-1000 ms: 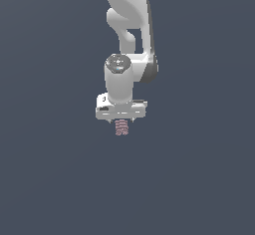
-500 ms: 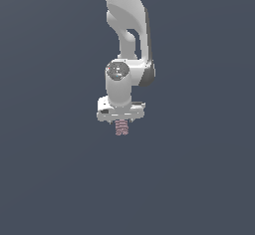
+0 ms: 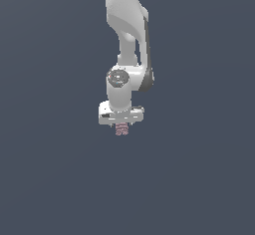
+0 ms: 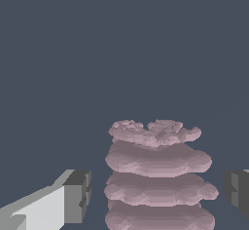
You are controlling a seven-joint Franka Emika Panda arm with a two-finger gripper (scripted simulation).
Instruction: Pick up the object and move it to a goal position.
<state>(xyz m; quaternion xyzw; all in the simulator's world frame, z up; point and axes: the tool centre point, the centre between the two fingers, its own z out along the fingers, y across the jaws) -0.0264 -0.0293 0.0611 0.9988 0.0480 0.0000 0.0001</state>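
The object [image 3: 122, 129] is a small dusty-pink lump with stacked ridges, and it shows just below the white hand in the exterior view. My gripper [image 3: 122, 125] hangs straight down over it. In the wrist view the object [image 4: 158, 180] stands between the two grey fingertips of the gripper [image 4: 156, 193]. One fingertip [image 4: 78, 195] and the other [image 4: 237, 191] each stand a small gap away from the object's sides. The gripper is open and straddles the object without touching it. The object's lower part is cut off by the wrist view's edge.
Plain dark blue-grey ground fills both views around the arm [image 3: 127, 35]. No other objects, containers or edges show.
The white hand has come down slightly over the object while the arm's upper links shifted. The object has stayed where it was, and less of it shows below the hand.
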